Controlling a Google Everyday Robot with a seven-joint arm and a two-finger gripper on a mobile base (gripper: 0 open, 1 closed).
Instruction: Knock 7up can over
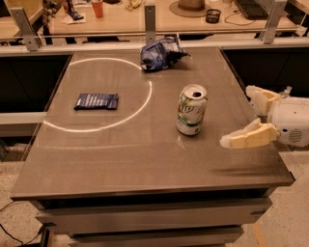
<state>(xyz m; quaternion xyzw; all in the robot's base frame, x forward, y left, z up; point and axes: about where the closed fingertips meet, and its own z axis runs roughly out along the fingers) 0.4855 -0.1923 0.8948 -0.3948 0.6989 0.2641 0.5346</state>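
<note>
View of a grey-brown rectangular table from above its near edge. The small aluminium 7up can, white and green with a silver top and an open pull-tab hole, stands upright on the right half of the table, just outside a thin white circle marked on the surface. The robot's cream-coloured two-finger gripper enters from the right edge of the view, at the right of the can and apart from it, over the table's right margin. Its jaws are spread wide: one finger lies farther back, and the other finger reaches toward the can well above base height, casting a faint shadow on the table below. Neither finger touches the can. A wrinkly blue chip bag lies near the far edge of the table, on the circle's far right rim. A flat dark-blue rectangular packet lies inside the circle, on the left half, well apart from the can. Behind the table runs a lighter wooden counter that carries a red cup and a tan hat.
</note>
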